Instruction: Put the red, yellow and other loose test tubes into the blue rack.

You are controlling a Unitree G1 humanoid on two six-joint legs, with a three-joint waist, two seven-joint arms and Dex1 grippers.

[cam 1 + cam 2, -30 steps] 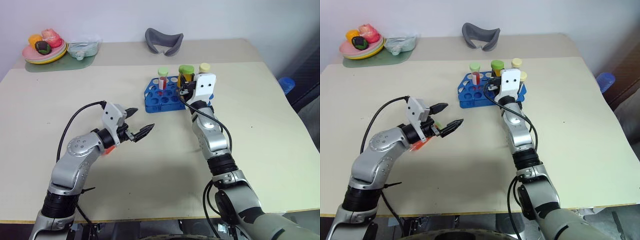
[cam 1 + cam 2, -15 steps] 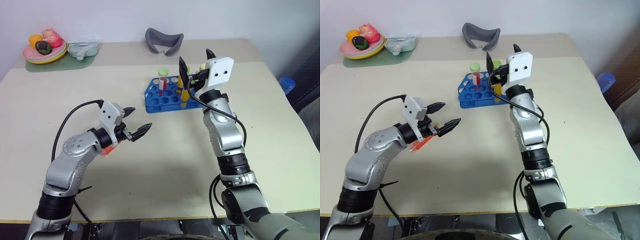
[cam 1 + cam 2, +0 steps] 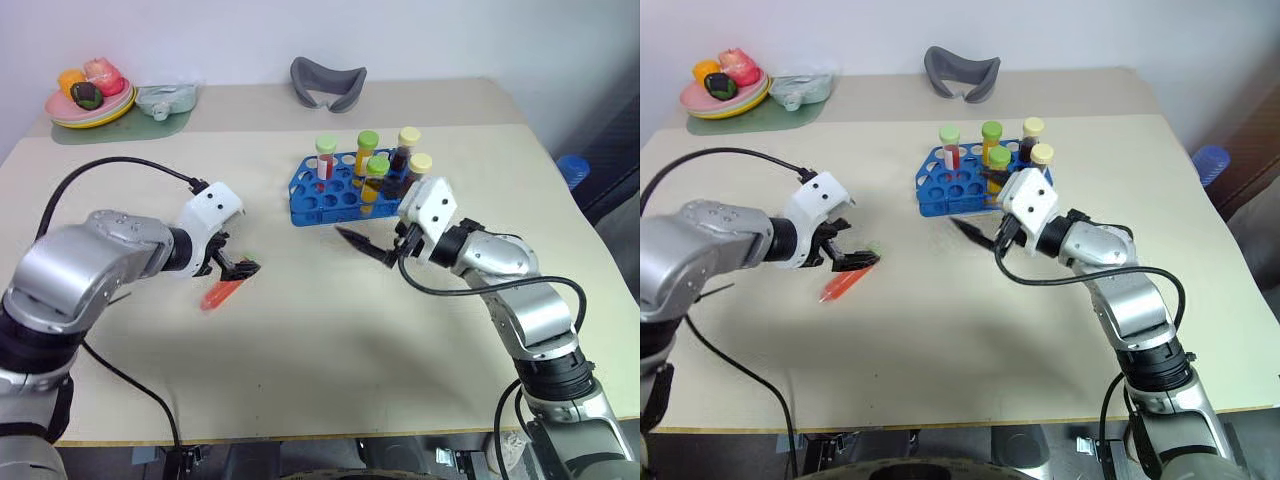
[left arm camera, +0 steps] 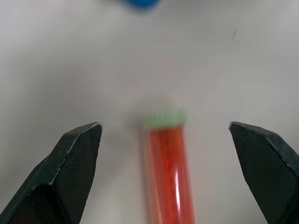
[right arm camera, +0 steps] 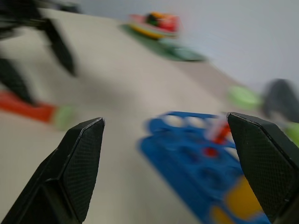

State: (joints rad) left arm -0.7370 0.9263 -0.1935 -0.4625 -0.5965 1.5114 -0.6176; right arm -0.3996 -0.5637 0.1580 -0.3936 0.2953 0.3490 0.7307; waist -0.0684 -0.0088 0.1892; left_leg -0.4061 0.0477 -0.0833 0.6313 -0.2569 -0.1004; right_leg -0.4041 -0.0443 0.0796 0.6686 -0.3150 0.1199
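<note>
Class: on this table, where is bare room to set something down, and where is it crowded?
Free: the near table between both arms, and the stretch between green mat and blue rack. Crowded: around the rack, where the right gripper hovers, and by the red tube.

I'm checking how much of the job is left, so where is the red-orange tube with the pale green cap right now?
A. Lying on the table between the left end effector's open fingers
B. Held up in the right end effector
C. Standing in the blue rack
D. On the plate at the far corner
A. The red-orange tube lies flat on the table, with the left end effector open around it, not yet gripping.
</note>
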